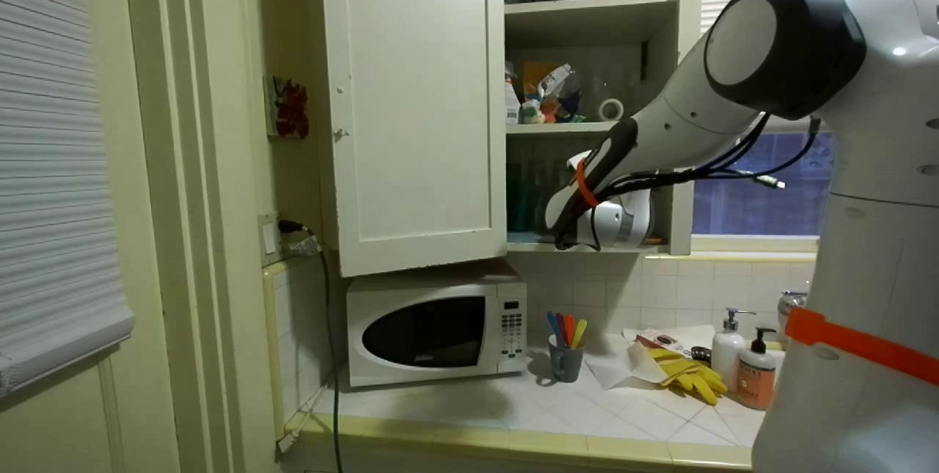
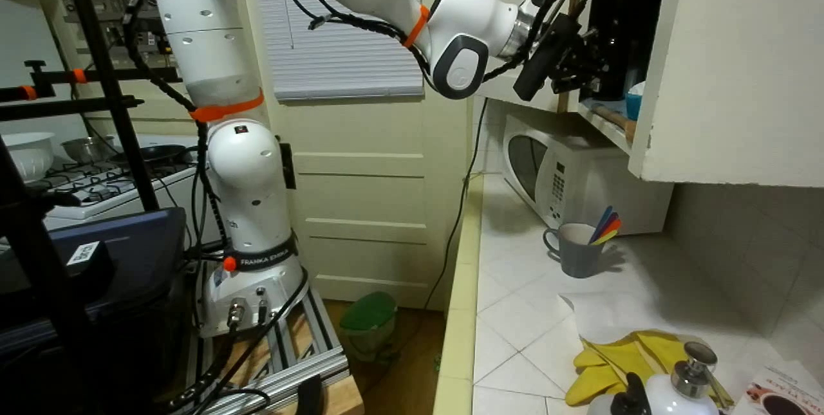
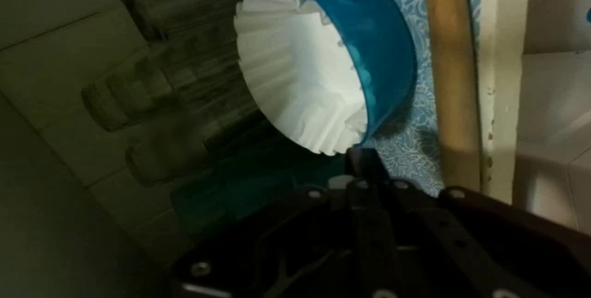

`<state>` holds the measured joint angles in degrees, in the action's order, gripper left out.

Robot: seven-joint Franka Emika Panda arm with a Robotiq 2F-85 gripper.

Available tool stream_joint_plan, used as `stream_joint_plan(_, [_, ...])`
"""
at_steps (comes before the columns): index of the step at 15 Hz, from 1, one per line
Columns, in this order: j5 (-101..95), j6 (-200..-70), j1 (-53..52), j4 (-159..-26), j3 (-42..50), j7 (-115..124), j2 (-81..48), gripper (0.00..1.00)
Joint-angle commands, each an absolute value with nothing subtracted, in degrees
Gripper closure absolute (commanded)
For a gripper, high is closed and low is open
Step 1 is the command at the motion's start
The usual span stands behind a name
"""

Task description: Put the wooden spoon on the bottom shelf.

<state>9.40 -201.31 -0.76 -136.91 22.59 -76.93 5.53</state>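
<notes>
The wooden piece (image 3: 452, 81), seemingly the wooden spoon, lies lengthwise along the front edge of the bottom shelf (image 3: 408, 161). No spoon bowl shows in the wrist view. It also shows in an exterior view (image 2: 610, 117), on the bottom shelf's edge (image 2: 600, 124). My gripper (image 3: 364, 165) is dark, and its fingertips are together with nothing visible between them. It points into the cabinet, above the shelf and to the side of the wooden piece, apart from it. In an exterior view the gripper (image 2: 589, 67) is at the cabinet opening; the arm hides it in the other exterior picture.
A blue container (image 3: 388, 48) holding white coffee filters (image 3: 300, 81) stands on the shelf near the fingertips. Dark glasses (image 3: 134, 94) and a green vessel (image 3: 249, 191) are beside it. The open cabinet door (image 1: 422, 99) hangs above the microwave (image 1: 433, 334). A mug (image 1: 565, 363) stands below.
</notes>
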Motion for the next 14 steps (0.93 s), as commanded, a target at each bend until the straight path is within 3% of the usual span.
stream_joint_plan(1, [11.67, -201.31, 0.67, -139.59, 20.64, -80.98, 7.81, 1.0])
stream_joint_plan(3, [10.65, -199.43, 0.5, -141.45, 20.26, -79.84, 10.62, 1.0])
stream_joint_plan(4, [9.03, -197.61, -0.29, -143.42, 20.51, -78.34, 13.68, 0.74])
stream_joint_plan(6, [1.39, -192.86, 3.99, -147.74, 16.51, -70.95, 20.4, 0.67])
stream_joint_plan(7, [2.28, -189.93, -3.84, -148.87, 22.77, -72.92, 23.11, 0.58])
stream_joint_plan(14, [-5.73, -157.66, 4.27, -159.6, 27.72, -83.74, 44.39, 0.07])
